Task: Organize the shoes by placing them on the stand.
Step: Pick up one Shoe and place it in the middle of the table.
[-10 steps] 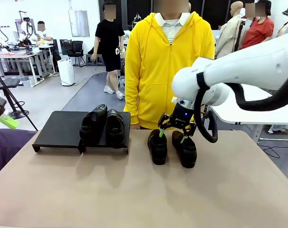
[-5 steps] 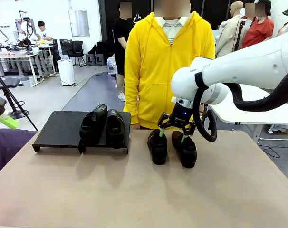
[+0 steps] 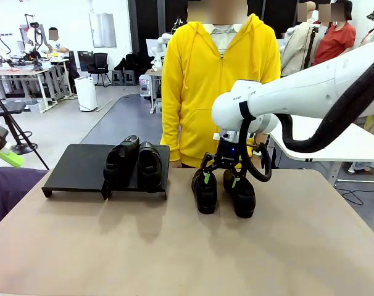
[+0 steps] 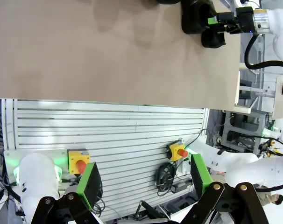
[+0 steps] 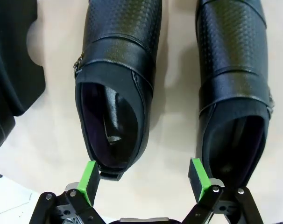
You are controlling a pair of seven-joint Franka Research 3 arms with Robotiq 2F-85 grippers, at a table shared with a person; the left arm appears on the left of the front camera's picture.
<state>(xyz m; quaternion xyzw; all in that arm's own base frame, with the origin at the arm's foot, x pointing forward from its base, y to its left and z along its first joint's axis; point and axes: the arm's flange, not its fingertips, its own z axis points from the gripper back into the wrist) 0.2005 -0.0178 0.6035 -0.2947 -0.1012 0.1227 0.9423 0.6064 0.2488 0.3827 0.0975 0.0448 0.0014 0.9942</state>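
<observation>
**Right gripper open at the heels of the loose pair, beside the stand**

Table (image 3: pixel 174 253): tan top, carrying the stand and four shoes.

Person (image 3: pixel 219 80): yellow top, at the far edge, behind the stand's right end.

Right arm (image 3: pixel 310 83): comes in over the table on the stand's right side.

Stand (image 3: pixel 79 165): two platforms. The right one carries two shoes (image 3: pixel 135 161) side by side. The left one is bare.

Loose pair: on the table just off the stand's right end, parallel, close but not touching. Inner shoe (image 3: pixel 205 192) is nearer the stand and outer shoe (image 3: pixel 240 196) lies beyond it.

Right gripper (image 3: pixel 220 179): jaws apart, holding nothing, low over the pair's heel ends. In the right wrist view one of the pads (image 5: pixel 89 179) sits outside one heel and the other stands in the gap, just beside the second heel. I take the bracketed one for the inner shoe. I cannot tell whether a pad touches leather.

Left gripper (image 4: pixel 145 179): jaws apart, empty, beyond the stand's left end and well apart from every shoe.

Judgement: half done. The bracketed shoe runs straight away from the right gripper, heel nearest, so its long axis crosses the closing line and the jaws would pinch the heel sideways. The right arm is clearly the nearer. The free platform lies past the filled one, so the carry must clear those two shoes.
</observation>
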